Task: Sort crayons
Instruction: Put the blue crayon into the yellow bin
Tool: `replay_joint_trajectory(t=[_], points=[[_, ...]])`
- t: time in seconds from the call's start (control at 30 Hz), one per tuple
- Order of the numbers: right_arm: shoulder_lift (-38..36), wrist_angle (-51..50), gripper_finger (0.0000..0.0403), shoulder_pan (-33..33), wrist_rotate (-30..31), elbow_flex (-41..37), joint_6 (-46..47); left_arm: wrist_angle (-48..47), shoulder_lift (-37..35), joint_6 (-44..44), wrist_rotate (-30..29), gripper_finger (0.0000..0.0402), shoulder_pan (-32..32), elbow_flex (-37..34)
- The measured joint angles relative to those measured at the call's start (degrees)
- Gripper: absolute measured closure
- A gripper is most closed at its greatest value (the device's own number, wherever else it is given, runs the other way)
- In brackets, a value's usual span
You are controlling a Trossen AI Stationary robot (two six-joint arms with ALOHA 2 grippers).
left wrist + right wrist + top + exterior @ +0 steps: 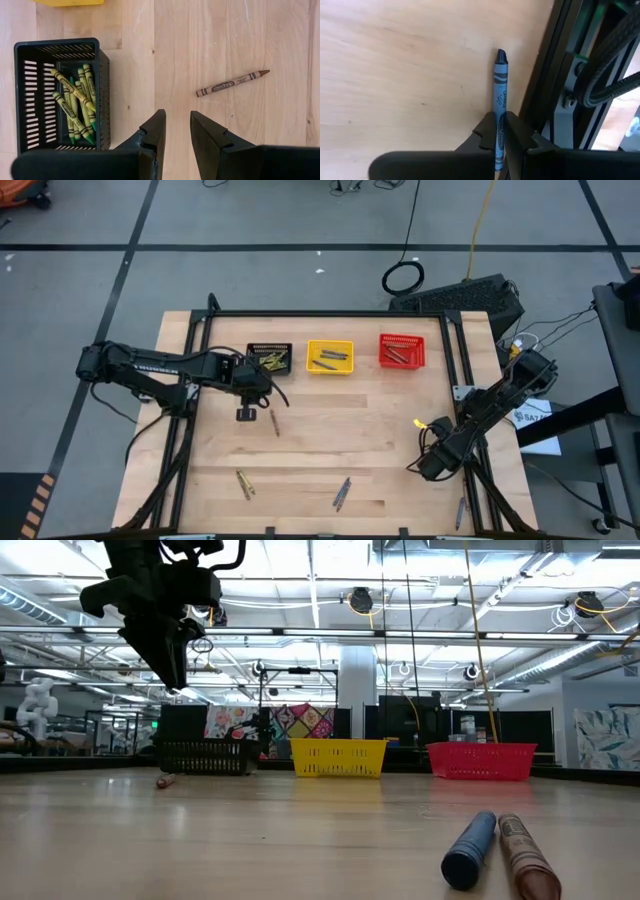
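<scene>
High view, layout: three mesh baskets stood in a row at the far side of the counter (380, 420): black basket (270, 360), yellow basket (330, 357), red basket (402, 351).
Loose crayons: a brownish-red crayon (232, 83) lay on the wood near the black basket; an olive-yellow crayon (244, 484) and a blue-and-brown pair (342, 493) lay near the front edge.
Sorted crayons: olive-yellow crayons (75, 102) lay in the black basket.
Right gripper (500, 132): at the counter's right frame rail, jaws clenched on a blue crayon (500, 92) lying flat beside the rail.
Left gripper (177, 131): raised above the wood between the black basket and the brownish-red crayon, jaws parted a little, grasping nothing.
Risk, right side: the grip sat toward one end, so I judged the crayon might pivot or slip on lifting, or catch the rail.
Risk, left side: a descent off the crayon's line could roll it away.
</scene>
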Motion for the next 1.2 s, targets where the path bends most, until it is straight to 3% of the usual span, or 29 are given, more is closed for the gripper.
replay_joint_trajectory(t=[0.23,0.63,1.2], points=[[0.05,-1.54,0.0402,0.00,3.77,1.93,-0.87,0.02,0.00,0.02,0.00,0.0317,0.01,0.00],[-0.42,1.08,0.0402,-2.42,18.84,5.65,-4.58,0.02,0.00,-0.04,-4.69,0.0317,0.21,0.00],[-3.15,3.16,0.0402,-6.88,23.73,5.74,-12.41,0.00,0.00,-2.23,-4.29,0.0317,0.23,0.00]])
